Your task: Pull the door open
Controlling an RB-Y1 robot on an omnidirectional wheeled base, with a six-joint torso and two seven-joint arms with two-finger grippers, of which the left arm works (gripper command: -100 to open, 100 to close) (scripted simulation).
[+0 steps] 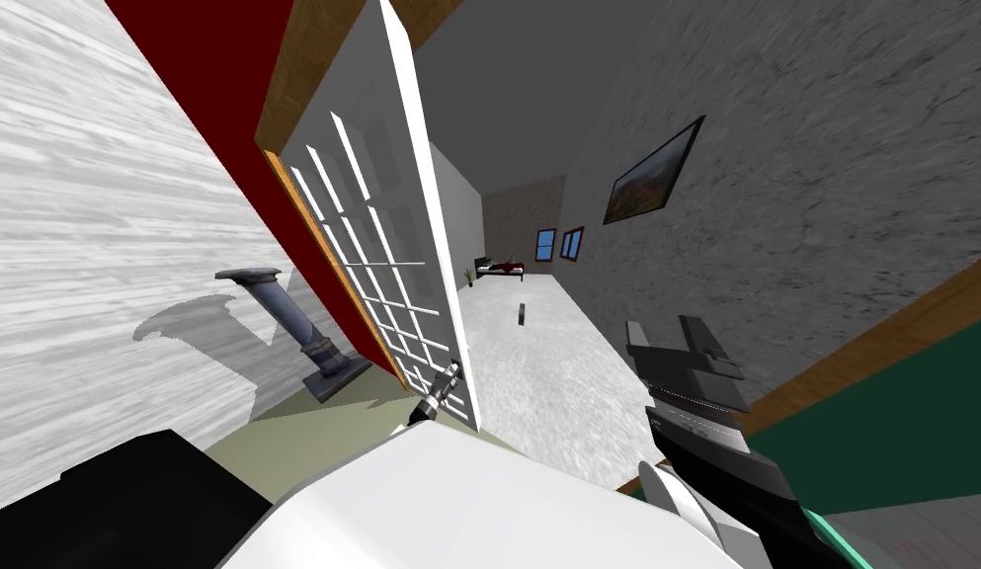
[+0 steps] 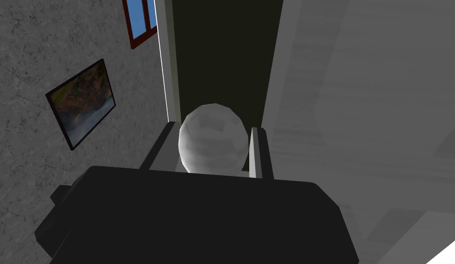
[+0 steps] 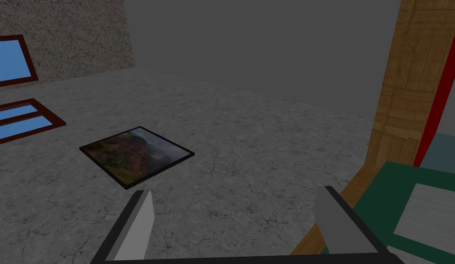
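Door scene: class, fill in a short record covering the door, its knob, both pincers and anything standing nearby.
door: white door with a grid of panes, standing partly open
knob: pale round knob near the door's free edge
left pincer: left pincer shut on the knob, one finger on each side
right pincer: right pincer open and empty, held out to the right of the door
nearby: grey column on a base, left of the door in the head view

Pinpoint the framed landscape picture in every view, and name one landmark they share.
Head view: framed picture on the grey wall, upper right.
Left wrist view: framed picture beside the knob.
Right wrist view: framed picture just beyond the right gripper.
Shared landmark: red-framed windows.
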